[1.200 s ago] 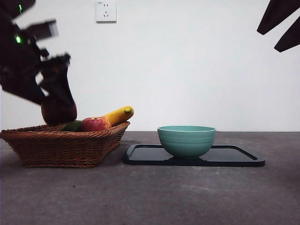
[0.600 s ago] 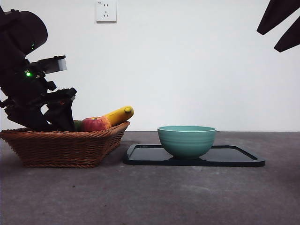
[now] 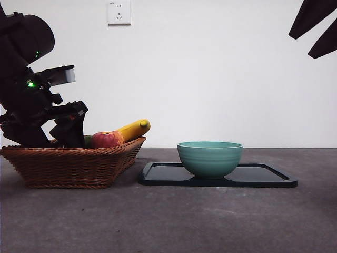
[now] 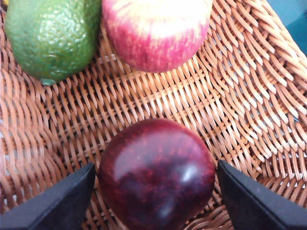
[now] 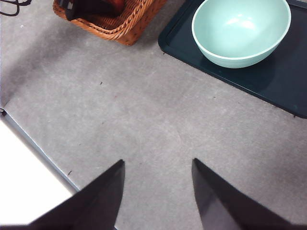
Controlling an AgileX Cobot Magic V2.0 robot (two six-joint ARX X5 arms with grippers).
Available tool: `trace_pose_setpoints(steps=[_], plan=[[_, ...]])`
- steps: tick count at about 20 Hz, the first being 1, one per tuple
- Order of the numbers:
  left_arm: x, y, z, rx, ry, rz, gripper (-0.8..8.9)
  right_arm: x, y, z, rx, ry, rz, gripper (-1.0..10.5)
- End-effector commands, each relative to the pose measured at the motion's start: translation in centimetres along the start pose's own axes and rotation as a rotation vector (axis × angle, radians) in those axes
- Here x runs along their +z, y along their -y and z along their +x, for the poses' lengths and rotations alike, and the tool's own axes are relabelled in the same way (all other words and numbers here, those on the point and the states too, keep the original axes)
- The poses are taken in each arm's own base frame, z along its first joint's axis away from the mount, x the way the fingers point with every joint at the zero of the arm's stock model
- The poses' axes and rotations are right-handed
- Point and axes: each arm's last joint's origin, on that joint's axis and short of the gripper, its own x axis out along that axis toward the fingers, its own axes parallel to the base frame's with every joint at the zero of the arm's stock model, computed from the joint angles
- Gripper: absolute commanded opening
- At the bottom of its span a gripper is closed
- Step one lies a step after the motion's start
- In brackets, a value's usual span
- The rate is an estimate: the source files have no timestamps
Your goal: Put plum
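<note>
The plum (image 4: pixel 156 175), dark maroon and glossy, rests on the woven floor of the wicker basket (image 4: pixel 230 96) in the left wrist view. My left gripper (image 4: pixel 156 166) straddles it, open, each jaw a narrow gap away from the fruit. In the front view the left gripper (image 3: pixel 66 132) reaches down into the basket (image 3: pixel 73 166) at the left, and the plum is hidden behind the rim and the arm. My right gripper (image 5: pixel 158 165) hangs open and empty high over bare table, showing in the front view as a black tip (image 3: pixel 316 26) at the top right.
A red-and-yellow apple (image 4: pixel 153 33) and a green fruit (image 4: pixel 50 36) lie in the basket just beyond the plum. A banana (image 3: pixel 134 128) sticks over the basket's right rim. A teal bowl (image 3: pixel 209 158) stands on a black tray (image 3: pixel 263 179) to the right.
The left arm came down from above the basket with the plum and set it inside. The jaws have since parted slightly from the fruit. The right arm has not moved.
</note>
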Motion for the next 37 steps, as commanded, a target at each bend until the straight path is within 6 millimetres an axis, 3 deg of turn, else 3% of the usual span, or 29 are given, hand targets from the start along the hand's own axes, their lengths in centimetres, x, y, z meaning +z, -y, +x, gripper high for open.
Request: trace_pose_setpoints(steps=[1, 7, 12, 17, 22, 28, 37], plan=[[1.2, 0.1, -0.8, 0.004, 0.054, 0.015, 4.11, 0.3, -0.2, -0.1, 0.008, 0.011, -0.005, 2.2], [2.4, 0.5, -4.5, 0.017, 0.16, 0.017, 4.09, 0.3, -0.2, -0.1, 0.008, 0.012, -0.006, 2.2], [2.6, 1.9, -9.5, -0.001, 0.241, 0.012, 4.06, 0.3, -0.2, -0.1, 0.008, 0.012, -0.006, 2.2], [1.5, 3.7, -14.5, -0.156, 0.287, 0.025, 4.06, 0.5, -0.2, -0.1, 0.01, 0.028, -0.012, 2.2], [-0.9, 5.0, -18.0, -0.338, 0.239, 0.038, 4.06, 0.6, -0.2, -0.1, 0.012, 0.041, -0.016, 2.2], [-3.3, 5.8, -19.7, -0.504, 0.12, 0.036, 4.05, 0.6, -0.2, -0.1, 0.012, 0.04, -0.016, 2.2], [-3.5, 5.9, -19.7, -0.511, 0.105, 0.04, 4.05, 0.6, -0.2, -0.1, 0.011, 0.038, -0.014, 2.2]])
